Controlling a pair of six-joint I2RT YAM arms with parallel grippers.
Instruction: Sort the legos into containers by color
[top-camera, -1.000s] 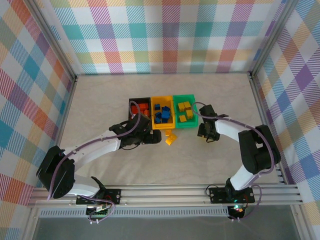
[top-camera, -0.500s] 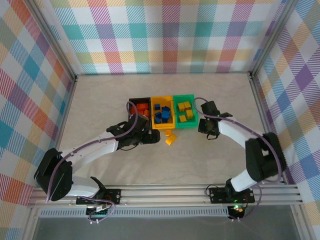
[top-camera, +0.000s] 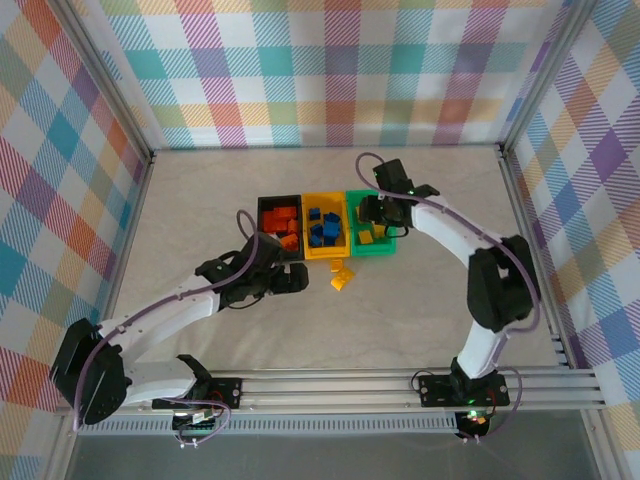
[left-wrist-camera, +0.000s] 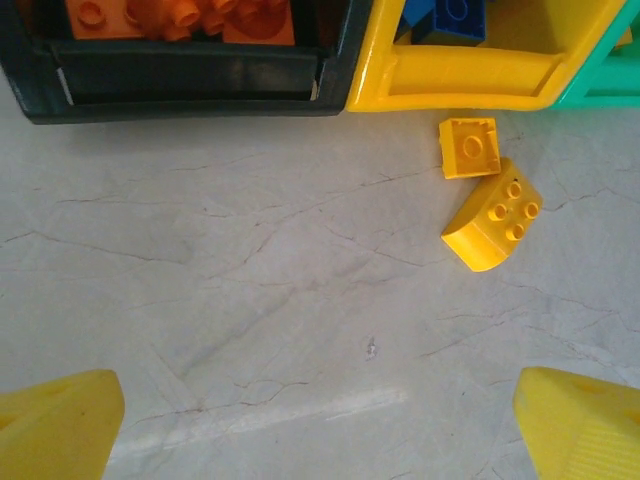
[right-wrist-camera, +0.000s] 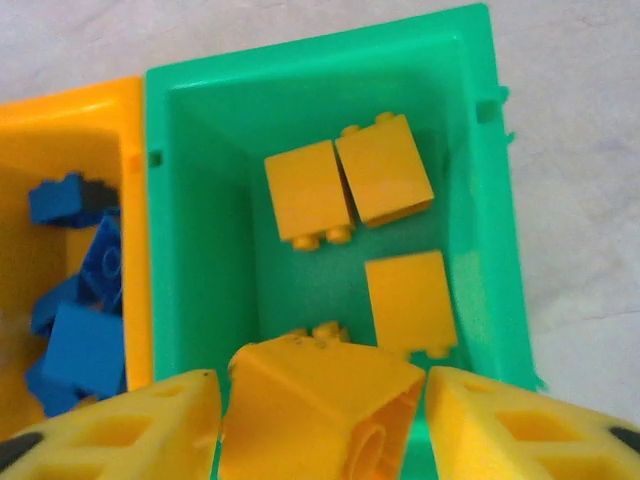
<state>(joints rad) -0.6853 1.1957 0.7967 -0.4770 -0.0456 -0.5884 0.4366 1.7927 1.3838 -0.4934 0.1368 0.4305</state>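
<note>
Yellow brick (right-wrist-camera: 310, 385): tilted, underside toward the camera, between the fingers of the right claw (right-wrist-camera: 322, 425), above the near end of the green bin (right-wrist-camera: 300, 50). The fingers are set about the brick's width apart. A sliver of gap is seen on one side and contact on the other, so it cannot be told whether the brick is clamped or free. At least three more yellow bricks (right-wrist-camera: 340, 190) are noted on the bin floor.

Risks, as judged:
- Dropped from this tilt so close to the near wall, the brick may clip the rim and be thrown out onto the surface (left-wrist-camera: 250, 280) — or over the shared wall into the yellow bin (left-wrist-camera: 470, 75), where blue bricks (right-wrist-camera: 80, 300) are kept.
- Two loose yellow bricks (left-wrist-camera: 492, 214) are left on the surface, touching or nearly so, just beside the yellow bin's front wall. One may be shoved away while the other is taken, or the bin itself nudged.
- Their colour matches the wrong bin, so a mis-sort is easily made.
- The left claw (left-wrist-camera: 320, 425) is held wide apart and empty, near the black bin (left-wrist-camera: 190, 85) of orange bricks (left-wrist-camera: 180, 12). A reach toward green may be blocked by the other arm.

Writing: no brand, label or text can be read; any stud lettering is too small to tell.
</note>
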